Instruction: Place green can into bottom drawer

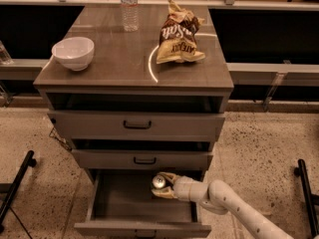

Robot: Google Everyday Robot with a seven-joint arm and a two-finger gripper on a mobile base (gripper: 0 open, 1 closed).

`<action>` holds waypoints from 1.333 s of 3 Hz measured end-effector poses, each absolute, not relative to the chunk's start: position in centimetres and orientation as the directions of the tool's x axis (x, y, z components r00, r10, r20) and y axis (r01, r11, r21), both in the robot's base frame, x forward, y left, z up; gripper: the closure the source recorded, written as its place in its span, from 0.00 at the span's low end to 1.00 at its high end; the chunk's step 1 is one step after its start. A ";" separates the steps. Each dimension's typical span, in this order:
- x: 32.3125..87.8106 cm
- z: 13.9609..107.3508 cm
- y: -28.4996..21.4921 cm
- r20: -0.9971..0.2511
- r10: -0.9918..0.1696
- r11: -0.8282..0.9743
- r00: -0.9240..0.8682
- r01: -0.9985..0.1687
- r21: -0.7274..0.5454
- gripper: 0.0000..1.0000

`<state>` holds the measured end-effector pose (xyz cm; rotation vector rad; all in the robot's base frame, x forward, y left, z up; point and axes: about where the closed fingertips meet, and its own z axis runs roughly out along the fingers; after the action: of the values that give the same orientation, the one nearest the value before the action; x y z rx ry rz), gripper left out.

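Lowering the can [159, 181] into the open drawer [122, 203] is the step in hand. The gripper [164, 186] reaches in from 4 o'clock on the pale arm [233, 206] and hangs over the drawer's back right part, at about 1 o'clock of its grey floor. Its 2 fingers are clamped on the can's sides, one above and one below as seen. The can's silver top faces up toward the camera, so its long axis looks near upright, perhaps slightly tipped. Whether its base touches the floor cannot be told. Next move, as judged: descend until the base is seated, part the fingers, then withdraw toward 4 o'clock without clipping the drawer above.
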<state>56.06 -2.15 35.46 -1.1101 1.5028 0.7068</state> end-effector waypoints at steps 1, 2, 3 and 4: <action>56.1 31.7 -3.2 -0.946 -0.323 0.364 0.016 -0.921 -0.140 1.00; 55.9 26.4 -4.6 -0.956 -0.288 0.365 0.050 -0.918 -0.157 1.00; 55.9 26.1 -4.7 -0.956 -0.288 0.364 0.050 -0.918 -0.158 1.00; 56.9 24.3 -4.9 -0.936 -0.350 0.349 0.050 -0.920 -0.179 1.00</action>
<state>56.87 -4.91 24.30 -1.2000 1.5160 0.6524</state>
